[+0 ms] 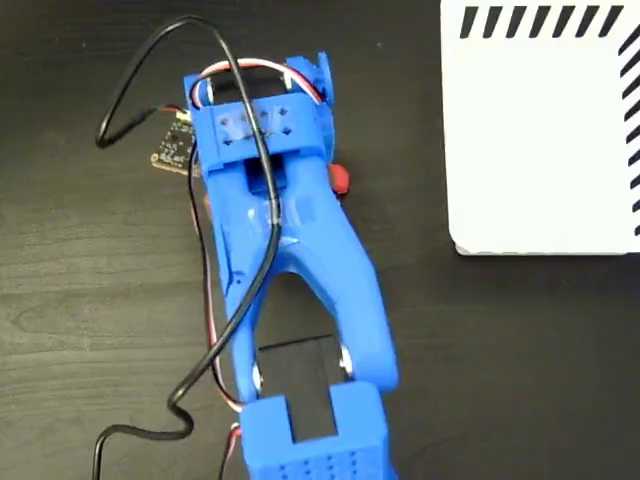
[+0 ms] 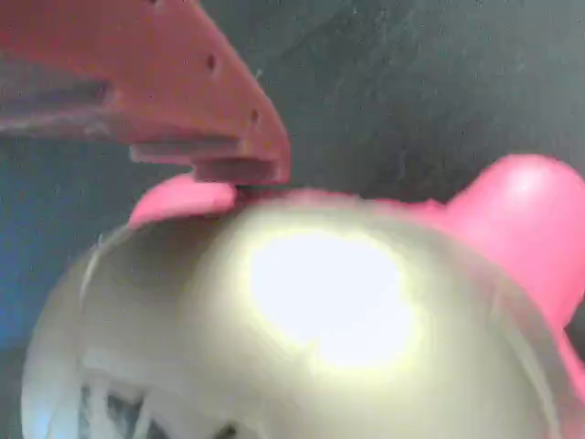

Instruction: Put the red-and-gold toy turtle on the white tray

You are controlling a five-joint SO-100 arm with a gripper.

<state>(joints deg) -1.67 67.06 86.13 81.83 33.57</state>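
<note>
While my gripper (image 2: 228, 169) sits right over turtle (image 2: 320, 320) on dark worktop (image 1: 480, 360), one finger touching shell rim, I cannot tell jaw opening or hold. Tray (image 1: 540, 140) well apart, right in fixed view. Risk: glossy dome slips, turtle squirts sideways.

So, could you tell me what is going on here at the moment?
A blue robot arm is lowered over the red-and-gold toy turtle on a dark table. From above, only a bit of red shows beside the arm. In the wrist view the gold shell fills the frame, with one finger right at its edge; whether the gripper has closed is unclear. The white tray lies apart at the upper right, with nothing on the part in view.
</note>
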